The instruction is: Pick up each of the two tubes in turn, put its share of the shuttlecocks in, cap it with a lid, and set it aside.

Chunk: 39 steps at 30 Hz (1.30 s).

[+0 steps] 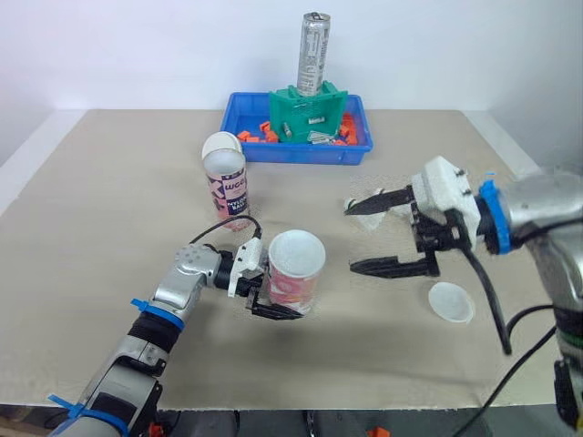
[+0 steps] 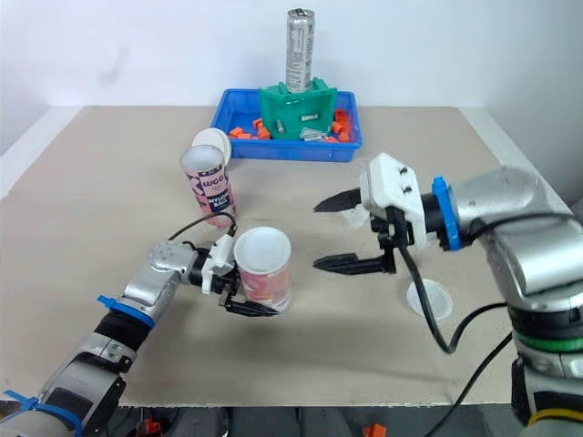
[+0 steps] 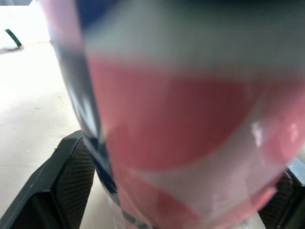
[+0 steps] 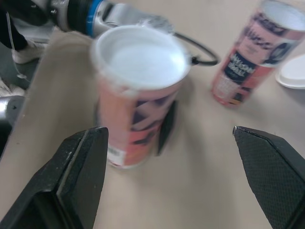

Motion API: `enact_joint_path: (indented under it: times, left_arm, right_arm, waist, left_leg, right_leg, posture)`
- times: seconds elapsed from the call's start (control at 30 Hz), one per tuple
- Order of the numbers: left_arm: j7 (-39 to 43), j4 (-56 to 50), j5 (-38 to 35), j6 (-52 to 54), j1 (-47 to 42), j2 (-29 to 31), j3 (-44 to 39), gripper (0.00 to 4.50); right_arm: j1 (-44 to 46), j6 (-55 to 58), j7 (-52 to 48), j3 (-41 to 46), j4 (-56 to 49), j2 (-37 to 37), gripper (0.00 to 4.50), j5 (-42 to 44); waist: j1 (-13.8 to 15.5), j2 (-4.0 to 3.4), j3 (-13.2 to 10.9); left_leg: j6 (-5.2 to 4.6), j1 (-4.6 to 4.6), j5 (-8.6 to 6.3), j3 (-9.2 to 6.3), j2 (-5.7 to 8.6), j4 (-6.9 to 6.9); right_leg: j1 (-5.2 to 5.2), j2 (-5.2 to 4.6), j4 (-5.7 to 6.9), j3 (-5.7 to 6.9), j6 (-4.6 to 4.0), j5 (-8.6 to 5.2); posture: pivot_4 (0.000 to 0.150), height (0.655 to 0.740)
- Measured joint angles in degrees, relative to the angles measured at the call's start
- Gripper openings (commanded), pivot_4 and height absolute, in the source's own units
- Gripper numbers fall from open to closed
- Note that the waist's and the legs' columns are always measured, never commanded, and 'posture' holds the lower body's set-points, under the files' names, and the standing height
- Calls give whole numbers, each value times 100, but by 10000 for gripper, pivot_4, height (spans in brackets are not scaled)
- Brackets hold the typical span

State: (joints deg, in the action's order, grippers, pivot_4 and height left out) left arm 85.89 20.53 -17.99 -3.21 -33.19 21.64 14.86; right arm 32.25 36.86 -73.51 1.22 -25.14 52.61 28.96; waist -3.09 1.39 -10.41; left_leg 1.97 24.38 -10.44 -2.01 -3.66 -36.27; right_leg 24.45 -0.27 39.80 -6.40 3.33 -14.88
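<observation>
Though two tubes are upright on the tan table (image 1: pixel 91 273), neither is gripped: the front tube (image 1: pixel 296 269) sits near the front middle, and the second tube (image 1: pixel 228 191) stands free just behind it to the left. Two loose white lids lie flat on the table. The far lid (image 2: pixel 212 139) is just behind the second tube, and the near lid (image 1: pixel 451 301) is off to the right, well apart from both tubes. Both tubes are pink and white with dark blue print. The front tube's round top is white with a raised rim, and I cannot tell whether that is a lid. The left gripper (image 1: pixel 282 302) reaches in from the front left with its forearm low, its black fingers opening at the front tube's lower wall on either side. The right gripper (image 1: pixel 351 238) comes in level from the right and points at the front tube without touching it, jaws spread wide, one finger above the other. One blue tray (image 1: pixel 296 155) sits at the far edge.
</observation>
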Motion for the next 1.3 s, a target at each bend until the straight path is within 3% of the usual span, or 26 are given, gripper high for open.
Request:
enact_joint_path:
  times: [0.33,0.6,0.73,1.03,1.3]
  left_arm:
    - [397,-647,-359,282,402,1429,-745,44453]
    - [-217,-2463,-1907,2234,724,2007,-1783,44453]
    - [-470,-3044,-2101,2506,1370,2113,-1954,44453]
    - [-831,-3525,-2345,2721,1860,2352,-2386,44453]
    - [-1201,-3758,-2611,2858,1828,2391,-2639,44453]
  right_arm:
    - [-1019,-564,289,-83,-24,153,45000,-344]
    - [-1103,-326,754,-780,124,-451,45000,-428]
    - [-1027,-303,967,-1031,307,-823,45000,-487]
    - [-1003,-337,1257,-1398,383,-1530,45000,-483]
    - [-958,-444,1360,-1483,528,-1911,45000,-482]
  waist:
    - [17,2,-4]
    - [14,12,-9]
    - [18,16,-13]
    - [35,24,-16]
    - [36,24,-16]
  left_leg:
    - [0,8,0,3,-2,6]
    - [2,22,-1,1,-2,6]
    - [1,21,-3,-2,-5,10]
    - [1,23,-2,-4,-4,3]
    - [1,23,-2,-4,-5,2]
  right_leg:
    - [-4,-6,-35,2,-19,-3]
    - [-5,-8,-58,3,13,15]
    - [-4,-4,-60,6,11,15]
    - [-9,-7,-64,8,-11,9]
    - [-9,-6,-64,8,-11,10]
  posture:
    - [1500,7075]
    - [1500,7075]
    - [1500,7075]
    - [1500,7075]
    - [1500,7075]
